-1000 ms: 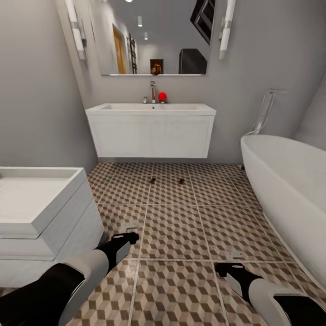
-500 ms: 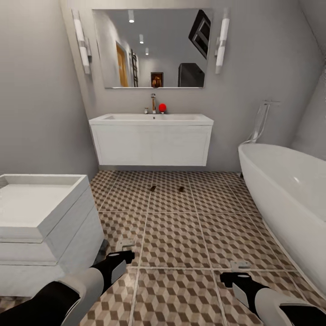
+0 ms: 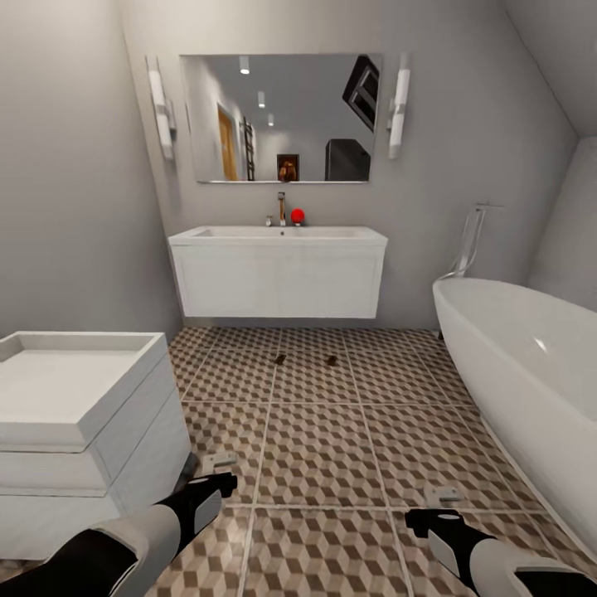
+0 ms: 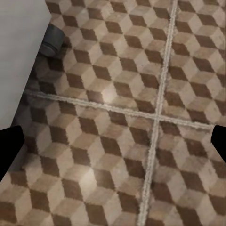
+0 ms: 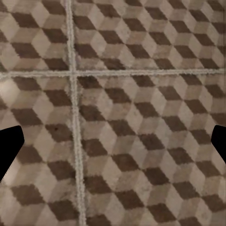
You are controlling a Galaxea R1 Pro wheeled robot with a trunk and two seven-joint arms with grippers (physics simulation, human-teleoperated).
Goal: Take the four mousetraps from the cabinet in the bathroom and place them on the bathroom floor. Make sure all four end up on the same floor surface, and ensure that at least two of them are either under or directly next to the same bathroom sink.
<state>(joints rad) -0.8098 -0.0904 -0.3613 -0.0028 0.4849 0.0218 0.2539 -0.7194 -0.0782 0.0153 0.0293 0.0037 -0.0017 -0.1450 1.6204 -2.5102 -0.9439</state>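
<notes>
The bathroom floor (image 3: 323, 439), tiled in brown, beige and white cubes with pale grout, runs from the near edge to the far wall. A long white bathtub (image 3: 531, 373) fills the right side, and a white boxy unit (image 3: 75, 414) stands near on the left. Against the far wall hangs the bathroom sink (image 3: 278, 236), a wide white basin on a white vanity, with a chrome tap (image 3: 281, 207) and a small red ball (image 3: 297, 216) beside it. Above it is a mirror (image 3: 282, 116) flanked by two tube lights.

On the tiles just in front of the vanity lie two small dark things, the mousetraps (image 3: 280, 359), near each other but apart; they are too small to make out in detail.

Low and near, the left gripper (image 3: 217, 466) and the right gripper (image 3: 444, 502) hang over bare tiles, well apart. In both wrist views the dark fingertips (image 4: 9, 150) sit at opposite edges, so the fingers are spread wide with nothing between them.
</notes>
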